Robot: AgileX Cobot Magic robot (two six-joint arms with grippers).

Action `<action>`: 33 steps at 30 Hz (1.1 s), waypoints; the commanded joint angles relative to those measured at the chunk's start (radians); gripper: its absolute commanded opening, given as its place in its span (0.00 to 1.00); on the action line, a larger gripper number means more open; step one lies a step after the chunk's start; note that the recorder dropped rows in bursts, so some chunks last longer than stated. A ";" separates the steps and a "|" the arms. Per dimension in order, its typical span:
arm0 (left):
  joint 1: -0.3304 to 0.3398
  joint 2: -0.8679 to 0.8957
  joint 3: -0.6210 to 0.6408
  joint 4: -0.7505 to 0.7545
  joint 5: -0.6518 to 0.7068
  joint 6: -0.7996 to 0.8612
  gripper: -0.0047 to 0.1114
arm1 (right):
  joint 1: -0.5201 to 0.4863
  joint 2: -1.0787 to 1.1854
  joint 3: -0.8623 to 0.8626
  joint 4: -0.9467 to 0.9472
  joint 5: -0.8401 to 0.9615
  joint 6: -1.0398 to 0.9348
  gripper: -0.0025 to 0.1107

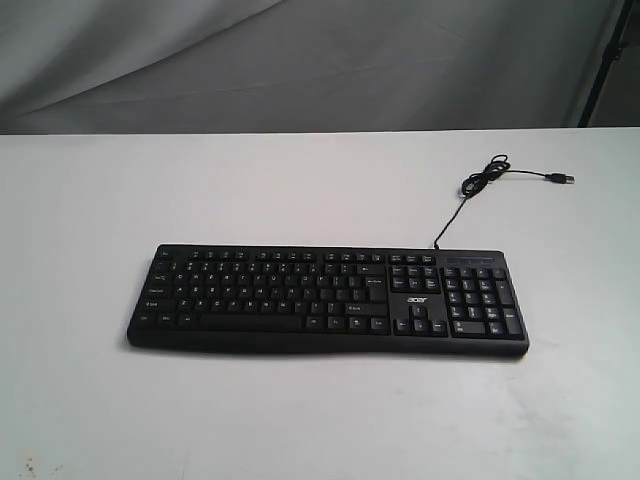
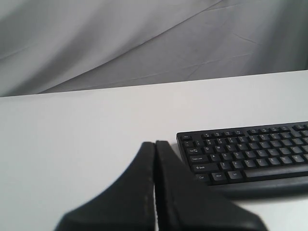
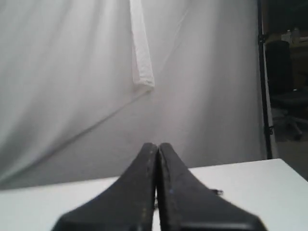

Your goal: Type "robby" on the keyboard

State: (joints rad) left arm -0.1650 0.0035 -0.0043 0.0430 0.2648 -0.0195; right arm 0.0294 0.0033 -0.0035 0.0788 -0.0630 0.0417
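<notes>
The black keyboard (image 1: 328, 299) lies flat on the white table, number pad and white "acer" logo at its right end. Its thin black cable (image 1: 478, 183) coils away behind the right end to a loose USB plug. Neither arm appears in the exterior view. In the left wrist view my left gripper (image 2: 155, 143) is shut with nothing in it, off the keyboard's (image 2: 250, 151) Ctrl and Shift end. My right gripper (image 3: 157, 145) is shut and empty too, facing the backdrop; the keyboard is out of that view.
The white table (image 1: 90, 210) ends at a grey cloth backdrop (image 1: 300, 60). A dark stand (image 1: 607, 60) rises at the far right, with a dark pole (image 3: 263, 82) and an office chair (image 3: 286, 103) in the right wrist view.
</notes>
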 commanded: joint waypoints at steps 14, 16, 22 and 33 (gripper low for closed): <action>-0.006 -0.003 0.004 0.005 -0.005 -0.003 0.04 | -0.009 -0.003 -0.025 -0.026 -0.414 0.354 0.02; -0.006 -0.003 0.004 0.005 -0.005 -0.003 0.04 | -0.009 -0.003 -0.097 -0.207 -0.321 0.471 0.02; -0.006 -0.003 0.004 0.005 -0.005 -0.003 0.04 | 0.011 0.262 -0.339 -0.752 -0.164 0.961 0.02; -0.006 -0.003 0.004 0.005 -0.005 -0.003 0.04 | 0.091 0.952 -0.906 -1.823 -0.459 1.890 0.02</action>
State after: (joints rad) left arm -0.1650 0.0035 -0.0043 0.0430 0.2648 -0.0195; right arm 0.1155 0.8246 -0.7841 -1.5476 -0.4049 1.7326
